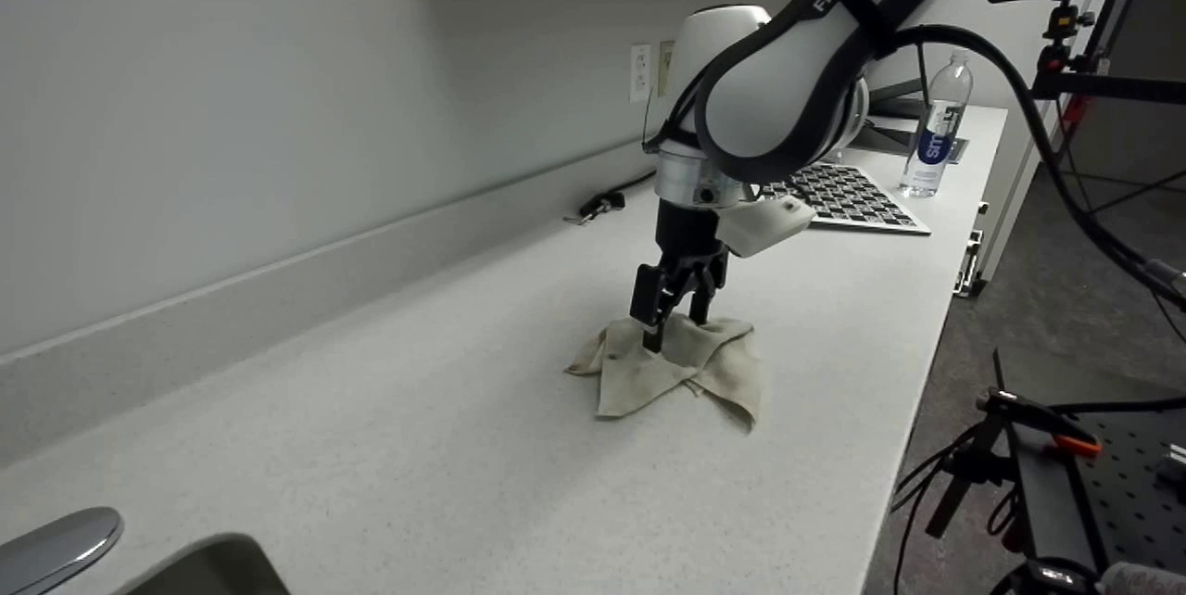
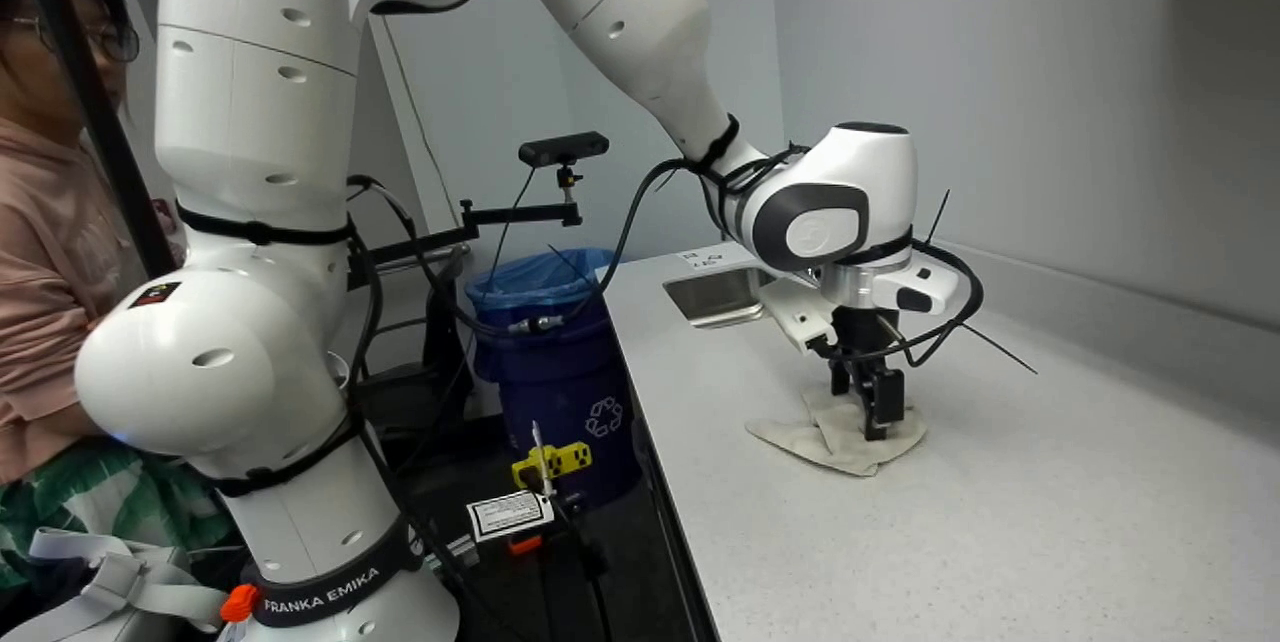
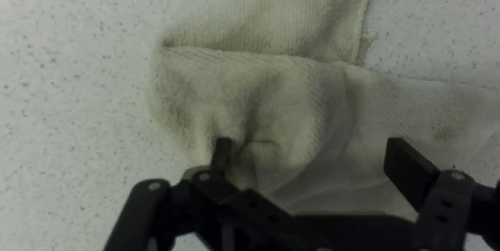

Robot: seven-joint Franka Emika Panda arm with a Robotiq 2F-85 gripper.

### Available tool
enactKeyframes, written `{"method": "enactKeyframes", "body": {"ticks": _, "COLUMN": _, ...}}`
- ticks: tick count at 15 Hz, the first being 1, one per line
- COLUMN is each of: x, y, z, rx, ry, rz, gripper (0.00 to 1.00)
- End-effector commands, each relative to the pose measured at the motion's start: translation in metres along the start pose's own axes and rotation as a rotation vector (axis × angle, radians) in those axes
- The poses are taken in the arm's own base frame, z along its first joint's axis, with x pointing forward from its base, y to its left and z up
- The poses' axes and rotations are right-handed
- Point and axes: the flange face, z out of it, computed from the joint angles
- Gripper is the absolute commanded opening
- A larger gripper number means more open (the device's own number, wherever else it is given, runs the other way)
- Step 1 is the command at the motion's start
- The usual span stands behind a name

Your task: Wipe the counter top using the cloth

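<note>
A hand [image 1: 676,331], jaws spread & gripping nothing, stands over the cloth [image 1: 644,382] on the worktop [image 1: 445,456], just rt. of ctr. in an exterior view; it should prob. close low on the bunched cloth, pressing lightly, before wiping.

The robot arm [image 2: 255,342] reads “FRANKA EMIKA”; beyond it, a bottle [image 1: 938,132] shows “sm” and a bin [image 2: 555,372] recycling arrows [image 2: 604,417].
</note>
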Motion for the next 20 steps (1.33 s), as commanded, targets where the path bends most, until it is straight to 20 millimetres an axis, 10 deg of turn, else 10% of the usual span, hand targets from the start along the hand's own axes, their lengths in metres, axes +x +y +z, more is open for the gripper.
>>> {"method": "enactKeyframes", "body": {"ticks": 1, "x": 0.012, "y": 0.001, "z": 0.007, "rx": 0.023, "ry": 0.004, "rz": 0.033, "gripper": 0.74}}
{"method": "enactKeyframes", "body": {"ticks": 7, "x": 0.015, "y": 0.002, "z": 0.006, "rx": 0.022, "ry": 0.010, "rz": 0.021, "gripper": 0.29}}
{"method": "enactKeyframes", "body": {"ticks": 11, "x": 0.009, "y": -0.032, "z": -0.001, "rx": 0.056, "ry": -0.003, "rz": -0.084, "gripper": 0.01}}
{"method": "enactKeyframes", "body": {"ticks": 20, "x": -0.042, "y": -0.170, "z": 0.000, "rx": 0.181, "ry": -0.082, "rz": -0.511, "gripper": 0.02}}
